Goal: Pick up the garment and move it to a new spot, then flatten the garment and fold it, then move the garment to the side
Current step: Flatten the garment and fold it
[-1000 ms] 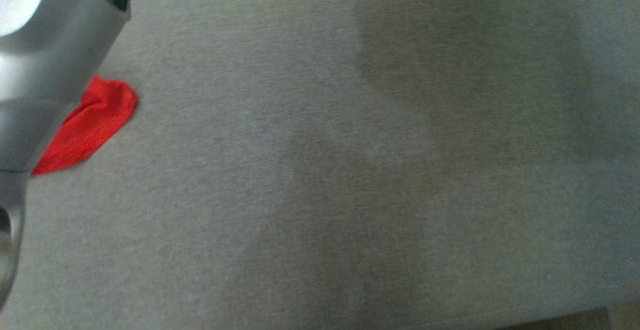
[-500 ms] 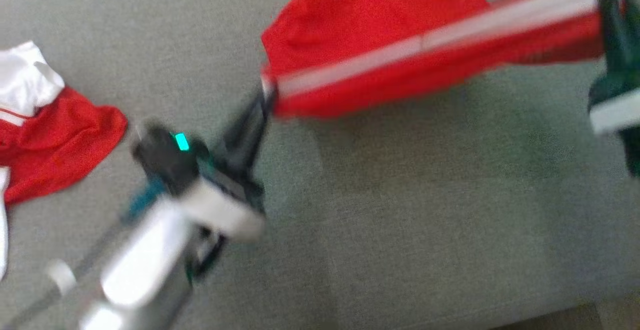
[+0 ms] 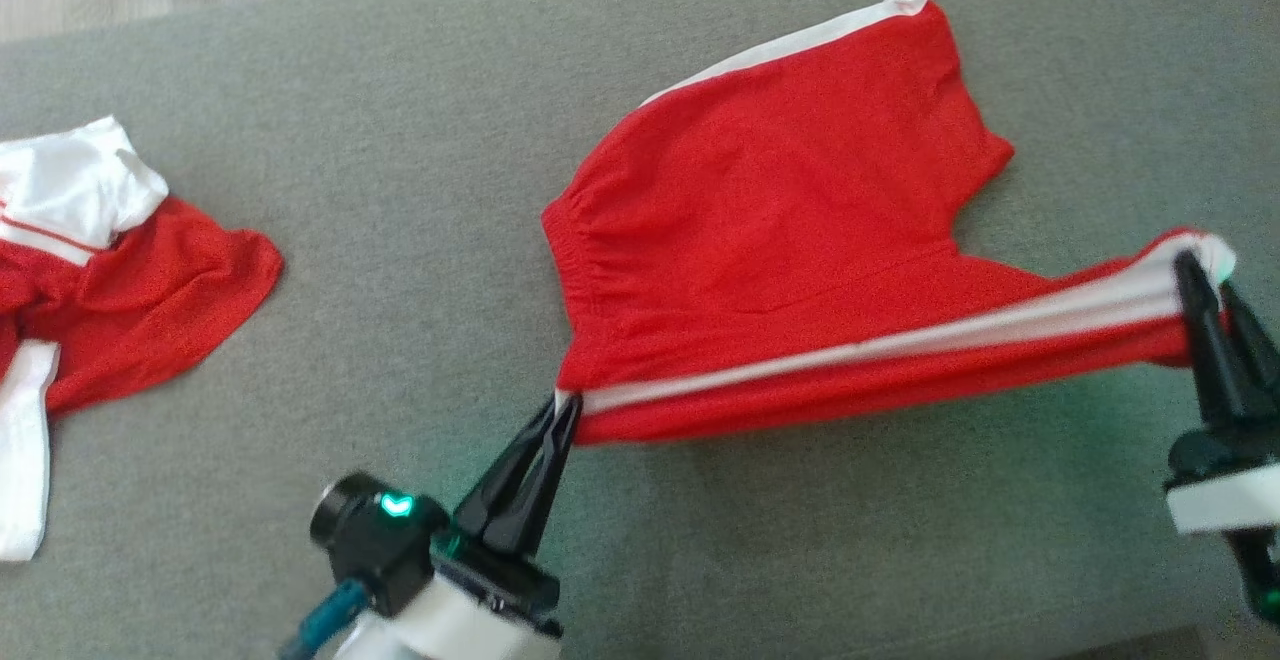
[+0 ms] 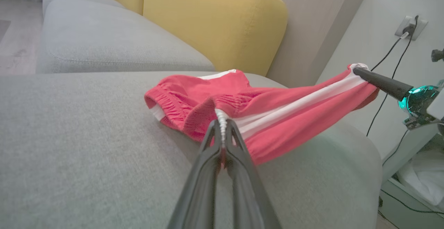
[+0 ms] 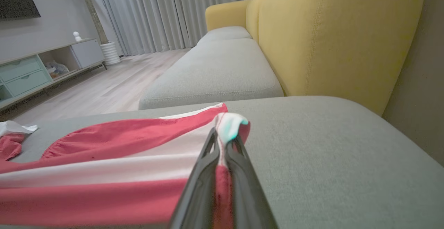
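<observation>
Head view: left claw (image 3: 565,403) and right claw (image 3: 1200,275) each pinch the red shorts (image 3: 780,200).

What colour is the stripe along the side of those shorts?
White, running along the red shorts; the head view shows the stripe best.

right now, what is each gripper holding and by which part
Both hold the red shorts by the white side stripe: left gripper at the waistband end, right gripper at the leg-hem end.
</observation>
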`<state>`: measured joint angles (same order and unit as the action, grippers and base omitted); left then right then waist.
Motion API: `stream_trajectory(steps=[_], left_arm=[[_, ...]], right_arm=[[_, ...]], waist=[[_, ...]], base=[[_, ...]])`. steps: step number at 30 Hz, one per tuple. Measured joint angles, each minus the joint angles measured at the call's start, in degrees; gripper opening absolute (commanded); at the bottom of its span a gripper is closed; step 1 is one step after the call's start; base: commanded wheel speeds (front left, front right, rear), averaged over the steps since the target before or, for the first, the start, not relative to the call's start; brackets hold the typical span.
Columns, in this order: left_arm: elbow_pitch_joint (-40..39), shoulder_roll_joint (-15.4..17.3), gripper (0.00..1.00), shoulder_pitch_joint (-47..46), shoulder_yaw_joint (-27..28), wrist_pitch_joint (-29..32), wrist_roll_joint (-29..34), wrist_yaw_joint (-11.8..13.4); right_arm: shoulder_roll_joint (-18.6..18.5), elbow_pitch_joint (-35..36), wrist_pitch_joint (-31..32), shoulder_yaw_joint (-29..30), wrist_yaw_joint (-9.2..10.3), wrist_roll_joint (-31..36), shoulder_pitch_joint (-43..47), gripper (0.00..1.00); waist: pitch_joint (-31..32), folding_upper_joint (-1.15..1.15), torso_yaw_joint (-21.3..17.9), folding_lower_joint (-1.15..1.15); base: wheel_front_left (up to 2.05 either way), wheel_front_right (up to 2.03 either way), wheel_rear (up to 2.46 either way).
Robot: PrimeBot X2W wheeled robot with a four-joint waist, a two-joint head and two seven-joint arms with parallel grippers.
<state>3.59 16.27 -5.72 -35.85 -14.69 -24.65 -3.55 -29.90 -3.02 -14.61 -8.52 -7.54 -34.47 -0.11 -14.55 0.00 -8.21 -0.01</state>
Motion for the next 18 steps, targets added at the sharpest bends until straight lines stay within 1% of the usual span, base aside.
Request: stream_trajectory(steps=[3, 9, 13, 18], left_arm=[[0.0, -0.9, 0.00, -2.5, 0.6, 0.0, 0.6, -0.3], [5.4, -4.4, 0.00, -13.7, 1.9, 0.6, 1.2, -0.5], [10.7, -6.2, 0.00, -20.9, 2.2, 2.2, 1.5, -0.5], [16.9, -8.6, 0.00, -28.1, 2.5, 3.5, 1.5, -0.5]], right_arm=[[1.5, -0.5, 1.2, 1.6, 0.00, 2.4, -2.7, 0.00], [4.4, -8.3, 4.1, 2.9, 0.00, 7.4, -14.3, 0.00], [4.5, -14.2, 4.6, 0.6, 0.00, 8.4, -23.6, 0.00], [4.3, -22.9, 5.0, -3.7, 0.00, 9.4, -34.3, 0.00]], waist=[[-0.7, 0.00, 0.6, 0.00], [-3.2, 0.00, 2.2, 0.01], [-5.8, 0.00, 3.3, 0.02], [-9.1, 0.00, 5.0, 0.03]], base=[[0.00, 0.00, 0.00], [0.00, 0.00, 0.00], [0.00, 0.00, 0.00], [0.00, 0.00, 0.00]])
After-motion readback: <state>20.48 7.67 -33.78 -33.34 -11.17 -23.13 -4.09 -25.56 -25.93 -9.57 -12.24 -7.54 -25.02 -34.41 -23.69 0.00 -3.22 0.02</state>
